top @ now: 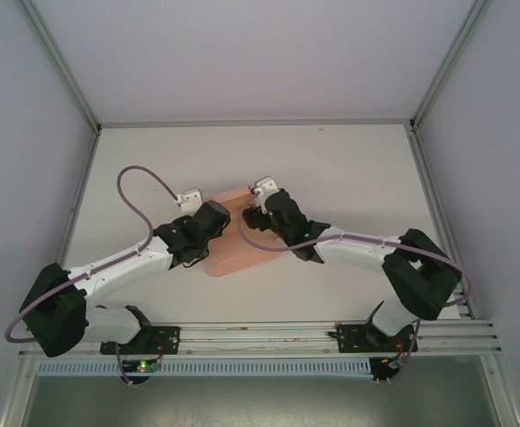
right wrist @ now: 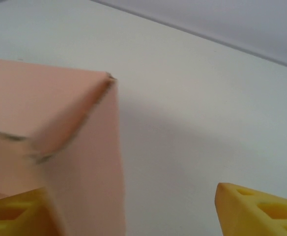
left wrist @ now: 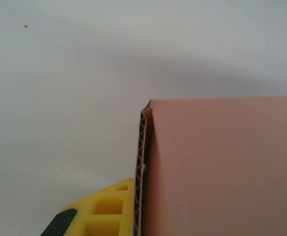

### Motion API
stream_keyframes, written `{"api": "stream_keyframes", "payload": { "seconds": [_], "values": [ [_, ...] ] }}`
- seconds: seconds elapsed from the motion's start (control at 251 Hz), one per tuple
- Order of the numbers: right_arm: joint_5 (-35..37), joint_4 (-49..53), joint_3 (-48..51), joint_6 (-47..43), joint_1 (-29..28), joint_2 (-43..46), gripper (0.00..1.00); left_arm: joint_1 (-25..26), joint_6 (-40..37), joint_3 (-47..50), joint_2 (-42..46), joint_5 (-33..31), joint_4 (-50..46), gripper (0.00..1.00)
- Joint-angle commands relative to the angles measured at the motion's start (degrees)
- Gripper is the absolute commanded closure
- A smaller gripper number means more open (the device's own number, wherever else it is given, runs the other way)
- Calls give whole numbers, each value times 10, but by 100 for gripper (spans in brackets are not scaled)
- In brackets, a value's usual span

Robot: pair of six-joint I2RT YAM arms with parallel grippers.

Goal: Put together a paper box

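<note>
The paper box (top: pixel 234 254) is salmon-pink card, partly folded, held up off the table by my left gripper, mid-table between the two arms. My left gripper (top: pixel 212 220) is at its left side. In the left wrist view a yellow finger (left wrist: pixel 104 209) presses against the outside of a raised card wall (left wrist: pixel 144 167); the other finger is hidden behind the pink panel (left wrist: pixel 222 167), so this gripper is shut on the wall. My right gripper (top: pixel 258 213) is at the box's far right part. Its fingers (right wrist: pixel 259 211) stand wide apart, open, with a folded pink corner (right wrist: pixel 79 147) close to the left finger.
The white table (top: pixel 349 178) is bounded by grey walls on the far, left and right sides. A metal rail (top: pixel 260 334) with both arm bases runs along the near edge. A purple cable (top: pixel 140 191) loops above the left arm.
</note>
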State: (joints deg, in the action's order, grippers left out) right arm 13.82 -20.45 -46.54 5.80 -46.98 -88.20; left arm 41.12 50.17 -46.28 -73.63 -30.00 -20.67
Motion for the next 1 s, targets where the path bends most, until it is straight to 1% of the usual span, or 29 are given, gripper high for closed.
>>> {"api": "stream_keyframes", "payload": {
  "seconds": [0.0,0.044,0.144,0.2,0.263,0.271,0.287,0.359,0.415,0.503,0.547,0.666,0.73,0.806,0.87,0.934,0.998],
  "values": [
    [-91,-13,20,-26,2,50,17,-5,-22,6,10,-3,22,100],
    [-81,-6,25,-24,2,66,15,-6,-23,6,12,-4,23,100],
    [-31,20,33,-24,4,103,12,-5,-36,8,14,4,32,100],
    [-4,35,39,-25,7,122,11,-6,-55,11,16,16,46,100],
    [21,51,50,-18,8,152,5,-5,-91,11,15,36,59,100],
    [26,53,52,-17,8,156,3,-6,-99,10,15,40,60,100],
    [34,58,54,-12,8,165,2,-5,-114,8,13,47,61,100],
    [71,86,69,29,17,211,1,-5,-184,-14,2,77,42,100],
    [89,116,81,75,33,254,1,-6,-257,-34,-11,114,28,100],
    [71,140,117,120,61,329,1,-7,-342,-75,-42,165,-19,100],
    [70,156,134,140,76,364,2,-8,-384,-97,-59,203,-43,100],
    [63,247,151,167,122,434,1,-7,-519,-154,-111,329,-107,100],
    [48,293,152,168,145,454,2,-8,-584,-198,-149,362,-165,100],
    [33,341,151,169,165,465,1,-8,-634,-259,-198,359,-236,100],
    [21,370,150,166,178,467,1,-7,-665,-307,-240,341,-285,100],
    [15,385,154,163,189,466,2,-6,-689,-349,-280,324,-318,100],
    [11,390,161,162,196,467,1,-5,-708,-381,-315,321,-335,100]
  ]
}}
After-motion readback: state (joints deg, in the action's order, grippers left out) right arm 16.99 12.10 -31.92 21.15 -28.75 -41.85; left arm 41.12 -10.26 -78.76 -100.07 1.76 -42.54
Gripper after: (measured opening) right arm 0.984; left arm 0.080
